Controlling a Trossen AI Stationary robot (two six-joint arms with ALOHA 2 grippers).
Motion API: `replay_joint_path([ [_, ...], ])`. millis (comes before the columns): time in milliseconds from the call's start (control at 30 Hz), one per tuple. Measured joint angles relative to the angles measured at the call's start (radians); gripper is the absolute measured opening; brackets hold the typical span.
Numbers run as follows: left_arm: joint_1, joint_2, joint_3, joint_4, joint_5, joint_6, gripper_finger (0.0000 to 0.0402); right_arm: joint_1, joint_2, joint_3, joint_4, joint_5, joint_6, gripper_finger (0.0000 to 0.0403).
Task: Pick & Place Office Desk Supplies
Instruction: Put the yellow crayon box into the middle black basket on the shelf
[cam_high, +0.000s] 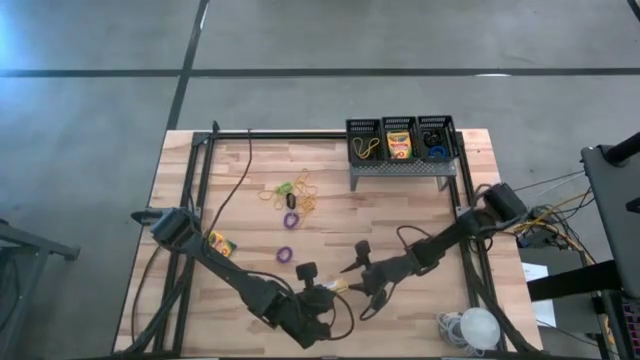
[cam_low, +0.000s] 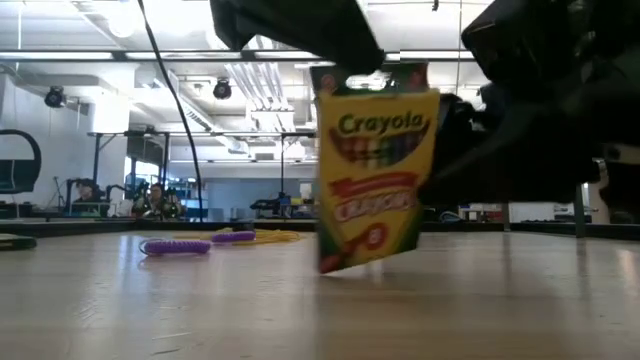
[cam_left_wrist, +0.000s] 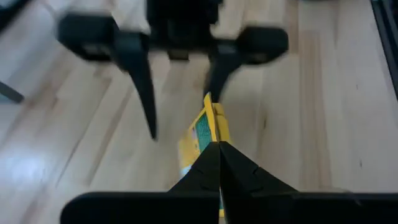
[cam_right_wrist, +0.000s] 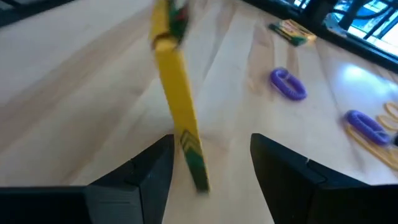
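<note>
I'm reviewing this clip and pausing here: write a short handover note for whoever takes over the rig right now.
Left gripper: shut on a crayon box, held upright just above the table near its front edge.
Right gripper: open, its fingers either side of that box's edge, not clamping.
Bins: three mesh bins on the grey stand at the back right; the middle one already holds a crayon box, the outer ones hold bands and rings.
Left: the held box, another crayon box at the left edge, purple rings and rubber bands loose mid-table.
</note>
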Motion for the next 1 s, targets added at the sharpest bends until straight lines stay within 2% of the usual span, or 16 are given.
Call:
replay_joint_path([
  [133, 0.0, 0.0, 0.0, 0.006, -0.051, 0.003, 0.0001, 0.002, 0.051, 0.013, 0.079, -0.03, 0.002, 0.0204],
  [267, 0.0, 0.0, 0.0, 0.006, -0.071, 0.002, 0.0001, 0.002, 0.059, 0.03, 0.082, -0.061, 0.041, 0.0179],
  [700, 0.002, 0.0, -0.001, -0.009, -0.077, -0.005, 0.0005, 0.011, 0.048, 0.027, 0.091, -0.06, 0.174, 0.0025],
  [800, 0.008, -0.001, -0.001, -0.008, -0.078, -0.003, 0.0032, 0.012, 0.035, 0.026, 0.067, -0.054, 0.211, 0.0026],
  [1000, 0.015, -0.059, -0.001, -0.022, -0.079, 0.003, 0.0125, 0.019, -0.052, 0.025, -0.091, 0.02, 0.265, 0.0031],
])
